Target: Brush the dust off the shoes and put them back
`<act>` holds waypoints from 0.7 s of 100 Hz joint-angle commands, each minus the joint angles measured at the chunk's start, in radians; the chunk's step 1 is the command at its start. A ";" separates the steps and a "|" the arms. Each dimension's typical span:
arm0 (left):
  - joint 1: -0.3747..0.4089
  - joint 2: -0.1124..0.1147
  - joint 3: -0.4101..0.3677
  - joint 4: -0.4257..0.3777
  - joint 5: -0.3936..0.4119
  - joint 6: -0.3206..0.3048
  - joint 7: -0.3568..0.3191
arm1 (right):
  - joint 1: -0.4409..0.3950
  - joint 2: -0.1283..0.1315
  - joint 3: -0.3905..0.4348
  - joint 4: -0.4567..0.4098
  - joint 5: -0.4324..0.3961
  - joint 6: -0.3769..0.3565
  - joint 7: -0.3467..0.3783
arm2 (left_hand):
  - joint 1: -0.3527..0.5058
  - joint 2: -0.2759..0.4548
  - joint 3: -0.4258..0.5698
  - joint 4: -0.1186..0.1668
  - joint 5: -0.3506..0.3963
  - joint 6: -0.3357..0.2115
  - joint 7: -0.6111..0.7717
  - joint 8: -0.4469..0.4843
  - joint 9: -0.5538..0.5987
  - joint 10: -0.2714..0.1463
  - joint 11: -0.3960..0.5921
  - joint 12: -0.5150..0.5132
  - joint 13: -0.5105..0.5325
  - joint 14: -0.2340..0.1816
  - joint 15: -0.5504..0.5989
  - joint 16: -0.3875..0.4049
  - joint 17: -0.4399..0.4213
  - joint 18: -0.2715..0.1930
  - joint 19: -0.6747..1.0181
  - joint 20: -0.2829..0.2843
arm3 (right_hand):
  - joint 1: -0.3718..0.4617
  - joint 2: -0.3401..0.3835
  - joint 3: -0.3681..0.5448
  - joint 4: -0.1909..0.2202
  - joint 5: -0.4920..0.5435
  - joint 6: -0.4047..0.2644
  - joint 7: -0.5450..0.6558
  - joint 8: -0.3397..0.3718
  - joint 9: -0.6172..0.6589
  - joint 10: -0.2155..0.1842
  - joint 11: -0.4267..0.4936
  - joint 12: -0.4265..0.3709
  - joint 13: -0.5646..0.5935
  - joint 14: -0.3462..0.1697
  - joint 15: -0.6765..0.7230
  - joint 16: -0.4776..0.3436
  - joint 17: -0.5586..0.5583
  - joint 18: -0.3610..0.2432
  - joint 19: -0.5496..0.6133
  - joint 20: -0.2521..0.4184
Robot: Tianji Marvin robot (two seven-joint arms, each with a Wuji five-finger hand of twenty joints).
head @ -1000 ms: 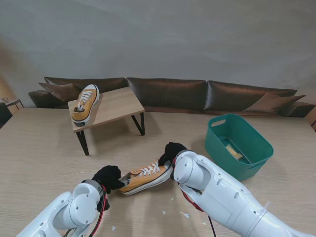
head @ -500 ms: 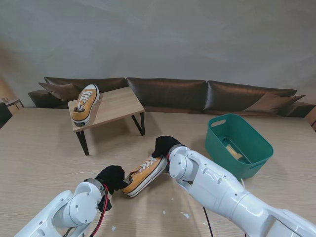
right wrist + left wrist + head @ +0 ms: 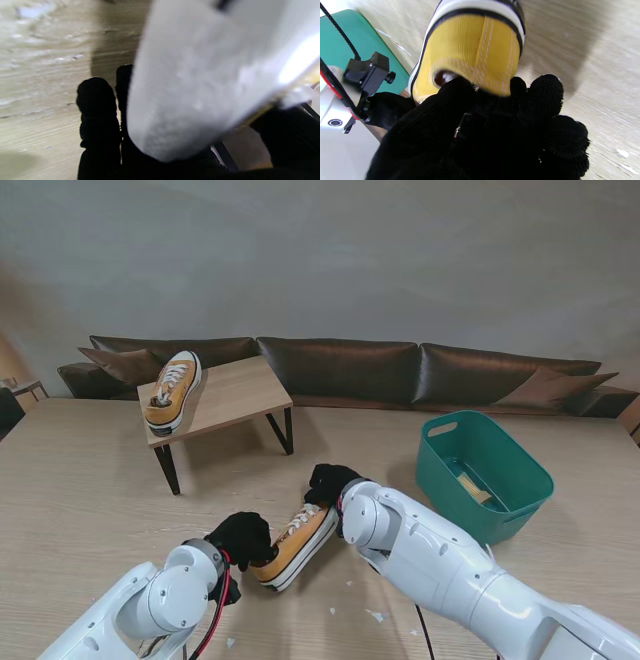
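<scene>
Yellow canvas shoe point(image 3: 296, 542), glossy rubber sole; matt woodgrain table point(image 3: 80, 490); knit-gloved hands.

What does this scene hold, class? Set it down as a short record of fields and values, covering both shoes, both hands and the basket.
held shoe: yellow canvas sneaker with white laces, tilted, between both hands
left hand: black-gloved left hand, shut on the sneaker's heel end
right hand: black-gloved right hand, opening at the sneaker's toe end
second shoe: matching yellow sneaker, lying on the small wooden side table
basket: teal plastic basket, on the robot's right, contents unclear
surface: light wooden table top with small white specks
</scene>
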 commanded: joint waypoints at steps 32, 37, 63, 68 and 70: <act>-0.023 -0.024 0.023 0.016 -0.059 0.021 -0.011 | 0.023 0.026 -0.034 -0.058 -0.054 0.083 0.081 | -0.037 0.046 -0.093 0.030 0.001 -0.033 0.004 0.030 0.006 0.028 0.028 -0.031 0.017 0.055 -0.010 0.022 -0.037 -0.012 0.015 0.034 | -0.135 0.177 -0.323 0.063 -0.260 -0.009 -0.364 -0.049 -0.385 -0.021 -0.005 -0.050 -0.266 -0.034 0.019 0.006 -0.569 -0.097 -0.140 0.072; -0.026 -0.025 0.025 0.019 -0.065 0.024 -0.011 | 0.015 0.028 -0.026 -0.069 -0.069 0.086 0.062 | -0.038 0.050 -0.096 0.030 0.002 -0.031 0.001 0.030 0.006 0.032 0.027 -0.032 0.016 0.059 -0.012 0.021 -0.039 -0.008 0.014 0.035 | -0.141 0.182 -0.332 0.065 -0.258 -0.010 -0.352 -0.030 -0.389 -0.016 -0.014 -0.055 -0.270 -0.028 0.008 0.001 -0.570 -0.094 -0.144 0.070; -0.022 -0.027 0.014 0.017 -0.067 0.036 -0.003 | -0.085 0.075 0.074 -0.230 -0.140 0.121 0.002 | -0.077 0.088 -0.111 0.035 0.002 -0.016 -0.092 0.046 -0.028 0.057 -0.006 -0.055 -0.029 0.089 -0.041 0.019 -0.080 0.019 -0.007 0.055 | -0.168 0.206 -0.335 0.086 -0.245 -0.016 -0.247 0.008 -0.376 -0.004 -0.060 -0.093 -0.333 0.022 -0.256 -0.122 -0.584 -0.023 -0.306 -0.034; -0.017 -0.028 0.009 0.016 -0.067 0.036 0.002 | -0.119 0.084 0.103 -0.270 -0.161 0.142 -0.015 | -0.077 0.097 -0.112 0.036 0.004 -0.013 -0.096 0.048 -0.030 0.059 -0.008 -0.056 -0.032 0.091 -0.043 0.019 -0.084 0.019 -0.009 0.056 | -0.172 0.206 -0.321 0.091 -0.216 0.005 -0.188 0.013 -0.343 0.003 -0.061 -0.094 -0.311 0.036 -0.260 -0.124 -0.562 0.000 -0.304 -0.035; -0.016 -0.029 0.008 0.016 -0.068 0.036 0.005 | -0.134 0.087 0.114 -0.284 -0.170 0.149 -0.027 | -0.077 0.098 -0.113 0.036 0.005 -0.011 -0.099 0.050 -0.031 0.062 -0.008 -0.056 -0.036 0.095 -0.046 0.018 -0.087 0.021 -0.011 0.057 | -0.168 0.199 -0.312 0.092 -0.197 0.018 -0.161 0.014 -0.321 0.007 -0.059 -0.094 -0.291 0.048 -0.256 -0.122 -0.548 0.013 -0.295 -0.031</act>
